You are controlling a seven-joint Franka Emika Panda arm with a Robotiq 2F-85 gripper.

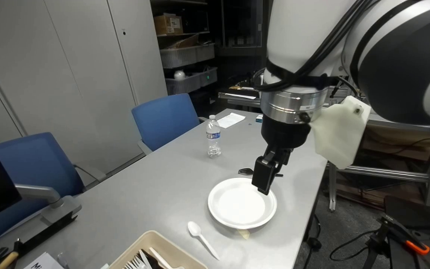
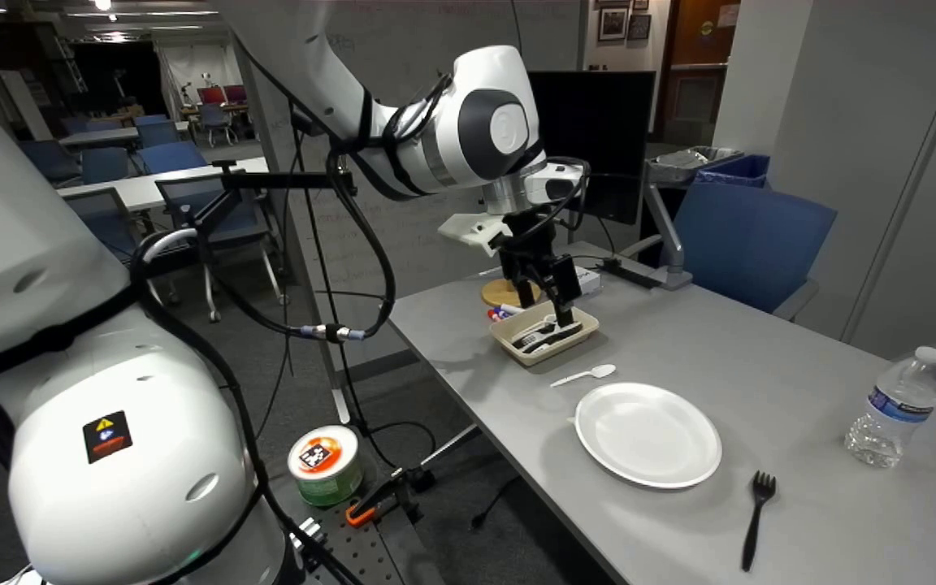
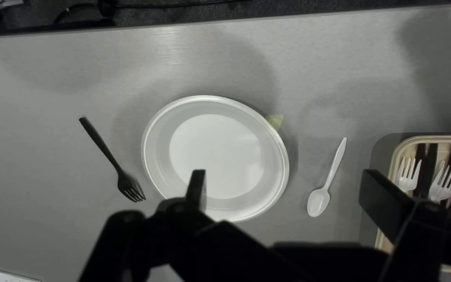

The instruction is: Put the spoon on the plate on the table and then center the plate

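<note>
White glossy plastic spoon (image 3: 329, 179): laid on the long light-grey table (image 1: 162, 186), between the round white plate (image 3: 215, 152) and a beige rectangular tray of cutlery (image 1: 174, 251), touching neither. Judged light, slightly flexible, slippery; best taken across the handle near the bowl, lightly. Plate: nothing borne; likely light, thin and easily slid. Black two-fingered gripper (image 3: 284, 184): suspended above the table, jaws apart, nothing clasped. Surface: smooth; a black plastic fork (image 2: 755, 522) and a clear labelled bottle (image 1: 213, 136) are also placed there. Room: blue-backed chairs (image 1: 166, 116) are ranged alongside; pale cabinets (image 1: 88, 56) are set behind.
</note>
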